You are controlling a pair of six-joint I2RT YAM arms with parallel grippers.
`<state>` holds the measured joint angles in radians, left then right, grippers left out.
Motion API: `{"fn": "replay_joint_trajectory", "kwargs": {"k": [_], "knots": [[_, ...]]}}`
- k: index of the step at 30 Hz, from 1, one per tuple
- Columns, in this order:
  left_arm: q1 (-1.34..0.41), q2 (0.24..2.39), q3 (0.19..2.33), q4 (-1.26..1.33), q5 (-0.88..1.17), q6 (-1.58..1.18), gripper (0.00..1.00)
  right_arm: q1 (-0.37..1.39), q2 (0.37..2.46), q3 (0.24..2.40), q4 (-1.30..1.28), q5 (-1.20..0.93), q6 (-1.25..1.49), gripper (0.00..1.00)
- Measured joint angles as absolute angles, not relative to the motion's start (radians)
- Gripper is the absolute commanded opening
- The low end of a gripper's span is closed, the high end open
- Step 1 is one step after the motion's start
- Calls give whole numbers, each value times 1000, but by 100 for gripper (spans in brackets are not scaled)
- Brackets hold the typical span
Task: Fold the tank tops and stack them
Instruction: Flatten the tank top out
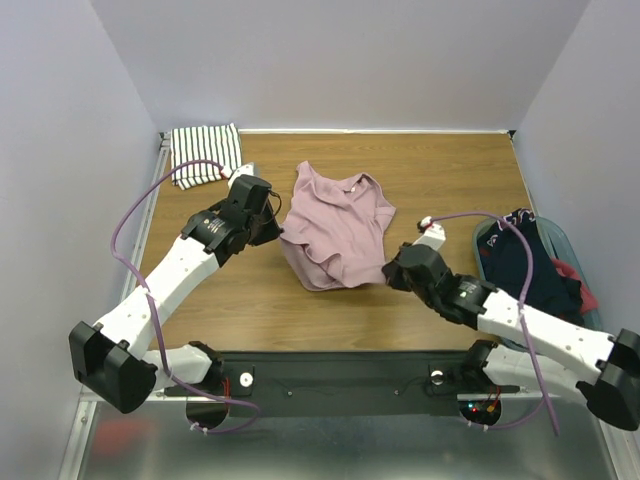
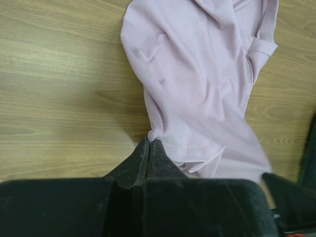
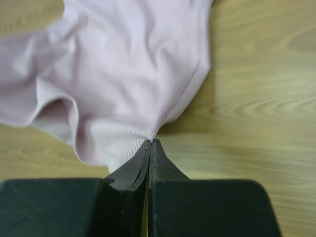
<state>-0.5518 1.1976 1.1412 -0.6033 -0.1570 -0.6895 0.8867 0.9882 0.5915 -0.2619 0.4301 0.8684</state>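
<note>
Cloth of pale pink colour fills about a third of each of my wrist views. My left gripper (image 2: 149, 146) has its two fingers pressed together with no gap, and a corner of the hem of the pink tank top (image 2: 197, 79) is pinched at their tips. How much cloth is inside I cannot see, because the fingers cover it. My right gripper (image 3: 150, 146) is closed in the same way on the opposite side edge of this top, and the ribbed fabric draws to a point at its tips.

From above, the pink top lies crumpled in the middle of the worktop (image 1: 450, 170), between my two arms, with the neck toward the far wall. Its lower part is bunched, so the true outline is hard to read.

The striped tank top (image 1: 205, 153) lies folded at the far left corner, well apart from the pink one. A purple cable (image 1: 190, 172) crosses its near edge.

At the right edge a basket (image 1: 572, 252) holds a dark navy garment (image 1: 515, 265) and a red garment (image 1: 570, 277). The red one is mostly hidden under the navy.
</note>
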Motion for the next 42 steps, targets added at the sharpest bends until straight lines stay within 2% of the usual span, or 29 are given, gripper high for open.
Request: {"fn": "replay_joint_trajectory", "kwargs": {"k": [5, 10, 13, 18, 19, 20, 23, 25, 32, 42], "knots": [[-552, 1198, 1141, -603, -147, -677, 0, 822, 966, 719, -422, 526, 787, 1], [-545, 1213, 1141, -589, -147, -673, 0, 804, 1176, 876, -492, 540, 704, 1], [-527, 1239, 1136, -561, -147, -673, 0, 804, 1354, 957, -508, 497, 663, 8], [-482, 1279, 1077, -484, -146, -675, 0, 804, 1532, 1045, -519, 437, 623, 16], [-475, 1283, 1063, -475, -145, -675, 0, 805, 1549, 1053, -517, 426, 617, 20], [-466, 1292, 1045, -464, -143, -675, 0, 805, 1562, 1058, -513, 412, 616, 30], [-444, 1314, 1011, -437, -139, -677, 0, 805, 1568, 1059, -501, 377, 613, 46], [-431, 1327, 993, -423, -138, -677, 0, 805, 1568, 1059, -487, 353, 612, 51], [-386, 1346, 958, -381, -125, -676, 0, 806, 1528, 1023, -385, 261, 633, 50], [-371, 1346, 955, -361, -111, -673, 0, 806, 1335, 896, -349, 308, 737, 52]]}}
